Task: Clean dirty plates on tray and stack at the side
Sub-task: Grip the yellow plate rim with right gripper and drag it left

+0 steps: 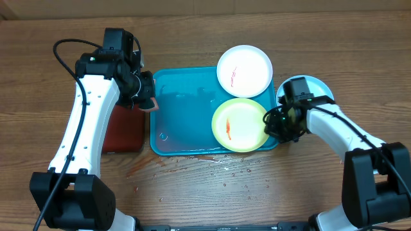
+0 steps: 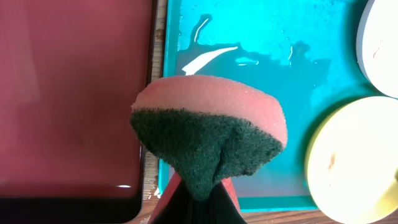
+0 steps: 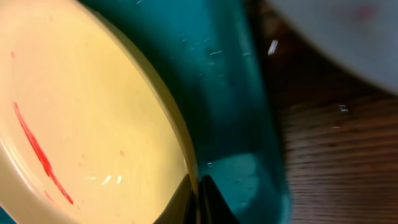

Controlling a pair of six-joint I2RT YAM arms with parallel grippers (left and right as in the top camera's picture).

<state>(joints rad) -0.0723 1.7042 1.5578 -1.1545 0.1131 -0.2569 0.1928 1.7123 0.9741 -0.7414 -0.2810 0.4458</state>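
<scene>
The turquoise tray (image 1: 183, 125) holds at its right front a pale green plate (image 1: 239, 125) with a red smear, and at its back right a white plate (image 1: 244, 70) with a faint red smear. A pale blue plate (image 1: 319, 86) lies on the table right of the tray, mostly hidden by my right arm. My right gripper (image 1: 272, 123) is shut on the green plate's right rim (image 3: 186, 163). My left gripper (image 1: 146, 96) is shut on a pink and green sponge (image 2: 208, 134), held above the tray's left edge (image 2: 186, 37).
A dark red tray (image 1: 123, 128) with a black rim lies left of the turquoise tray, under my left arm; it also shows in the left wrist view (image 2: 71, 93). Water pools on the turquoise tray's floor. Droplets and red specks lie on the wood in front.
</scene>
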